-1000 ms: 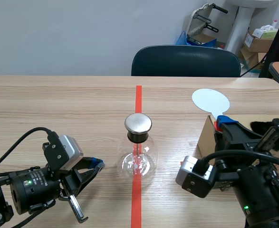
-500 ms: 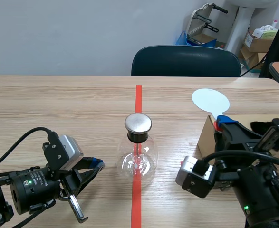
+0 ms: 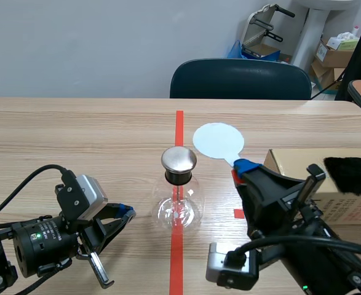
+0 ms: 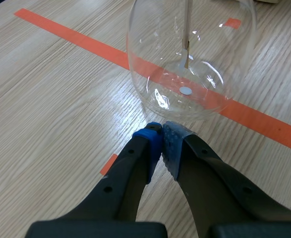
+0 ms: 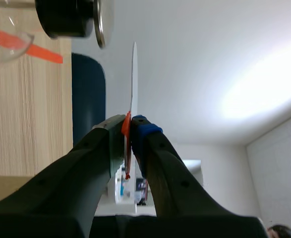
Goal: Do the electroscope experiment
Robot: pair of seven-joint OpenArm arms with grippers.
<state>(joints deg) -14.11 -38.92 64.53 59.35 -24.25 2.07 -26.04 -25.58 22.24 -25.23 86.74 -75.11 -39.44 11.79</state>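
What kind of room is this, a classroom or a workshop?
Probably a robot test lab: a wooden table marked with orange tape, a glass electroscope flask standing on it, the right gripper holding a white disc, and cardboard boxes stacked in the back corner.

The right hand (image 3: 239, 169) has swung inward toward the flask (image 3: 179, 209), carrying the disc (image 3: 218, 140) it clamps by the red stem. The disc stood well off to the outer side before. It now hangs ahead of the hand's fingertips, just beside the flask's metal cap (image 3: 179, 158) and apart from it. With the arm shifted, the box (image 3: 303, 161) behind the hand shows most of its top, and the black fur (image 3: 352, 175) on it is in fuller view.
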